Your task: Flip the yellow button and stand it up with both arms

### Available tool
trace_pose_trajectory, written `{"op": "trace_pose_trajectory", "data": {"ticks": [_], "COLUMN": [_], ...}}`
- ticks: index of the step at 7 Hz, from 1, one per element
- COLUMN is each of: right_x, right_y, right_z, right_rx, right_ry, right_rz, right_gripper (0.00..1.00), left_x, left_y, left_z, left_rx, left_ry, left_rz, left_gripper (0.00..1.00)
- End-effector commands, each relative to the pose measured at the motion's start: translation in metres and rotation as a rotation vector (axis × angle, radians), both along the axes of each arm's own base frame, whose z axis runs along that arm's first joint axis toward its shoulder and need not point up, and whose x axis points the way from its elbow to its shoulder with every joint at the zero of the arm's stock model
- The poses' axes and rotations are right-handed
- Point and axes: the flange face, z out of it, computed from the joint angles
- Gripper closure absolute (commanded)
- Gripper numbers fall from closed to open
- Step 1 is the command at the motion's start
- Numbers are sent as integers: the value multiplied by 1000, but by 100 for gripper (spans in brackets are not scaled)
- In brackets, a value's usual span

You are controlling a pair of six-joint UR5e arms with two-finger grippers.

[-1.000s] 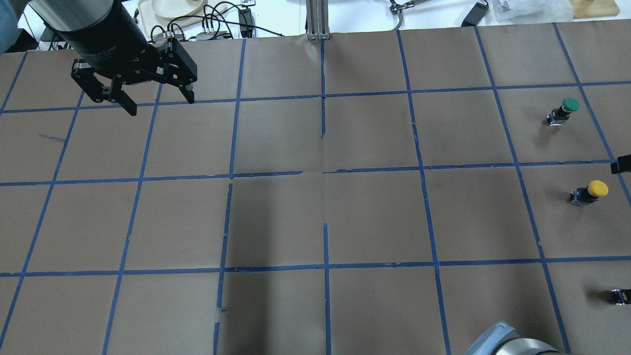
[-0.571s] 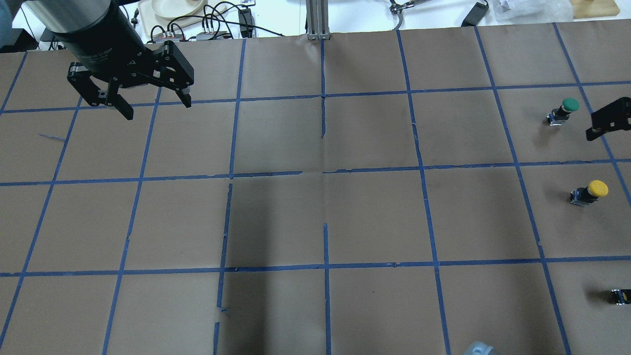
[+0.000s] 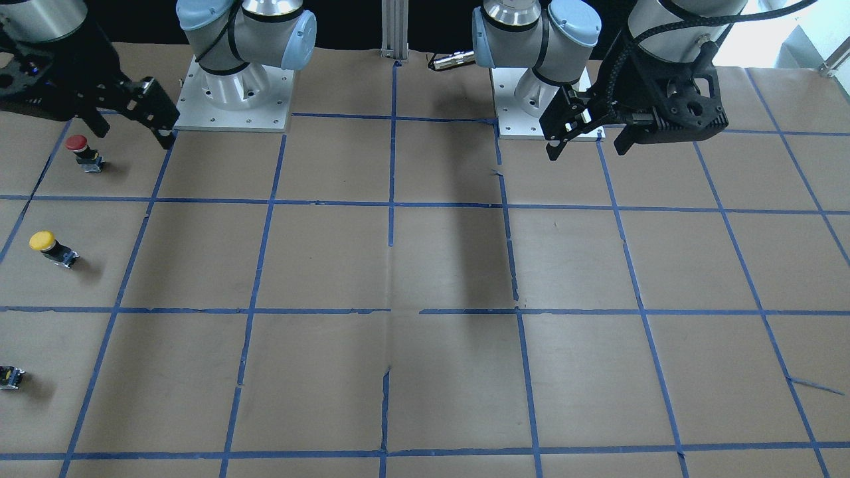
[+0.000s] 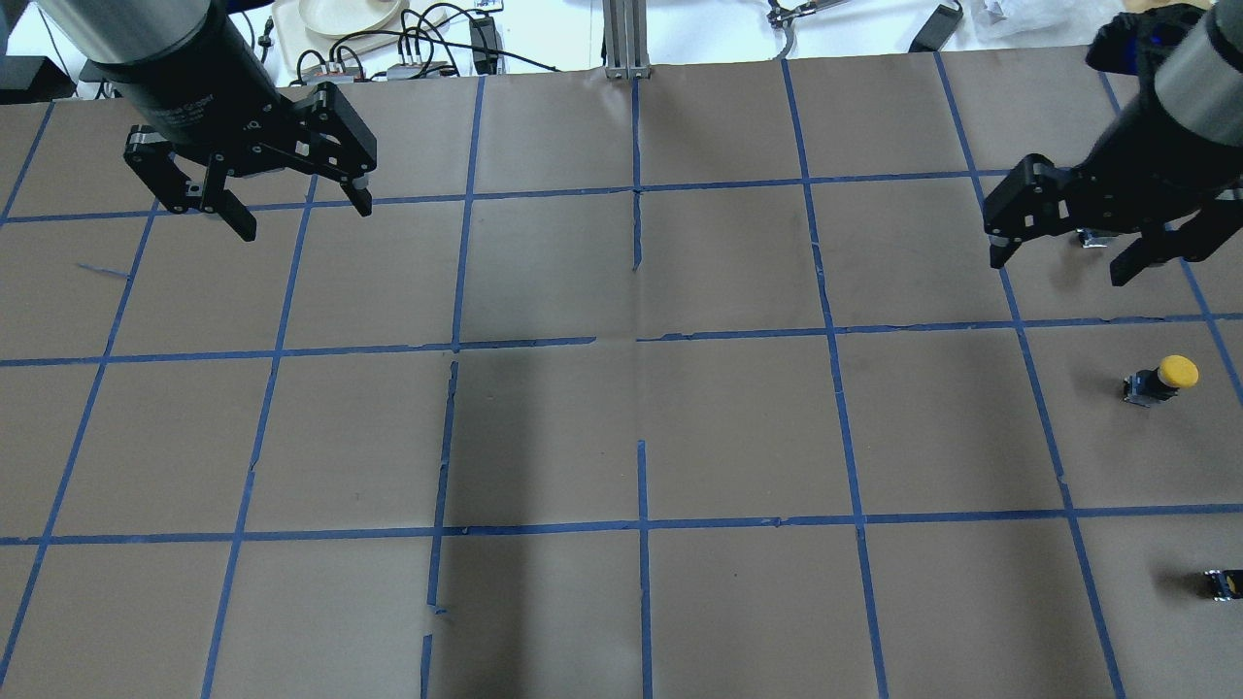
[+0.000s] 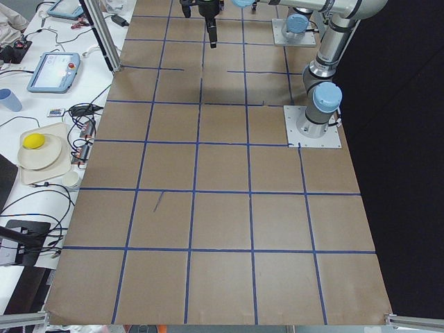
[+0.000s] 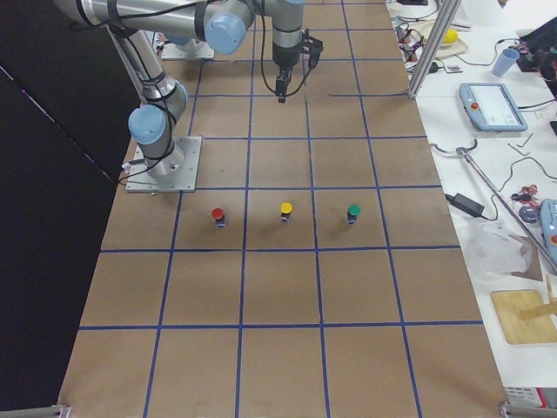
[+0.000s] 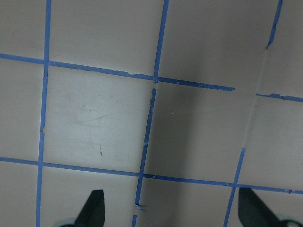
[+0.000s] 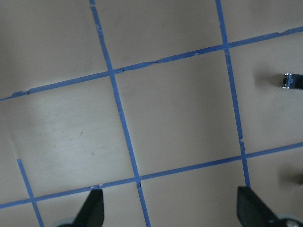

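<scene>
Yellow button [image 4: 1162, 377]: on the surface [image 4: 738, 427] at its right edge, touched by neither arm. Left end effector [image 4: 304, 216]: raised over the left side, fingers spread wide, holding nothing. Right end effector [image 4: 1058, 267]: raised near the button, fingers equally wide apart, empty.

My silver-grey arms [image 3: 262, 30], light-blue joint caps [image 3: 300, 38], black left gripper [image 4: 306, 221] and right gripper [image 4: 1057, 270], braided black cable [image 3: 619, 61] by my left wrist
</scene>
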Motion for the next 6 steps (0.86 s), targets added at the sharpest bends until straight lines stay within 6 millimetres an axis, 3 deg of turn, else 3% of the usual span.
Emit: {"op": "trace_pose_trajectory", "data": {"ticks": [1, 2, 6], "right_x": [57, 78, 76], "right_y": [15, 22, 16], "right_z": [42, 34, 18], "right_rx": [-4, 22, 49], "right_ry": [-18, 1, 38], "right_rz": [12, 20, 28], "right_gripper": [0, 0, 0], "left_x": [0, 1, 1], "left_y": [2, 2, 2], "left_z": [4, 7, 8], "left_rx": [9, 23, 26], "left_ry": [-1, -2, -2], "left_rz": [-1, 2, 0], "left_gripper": [0, 0, 0]}}
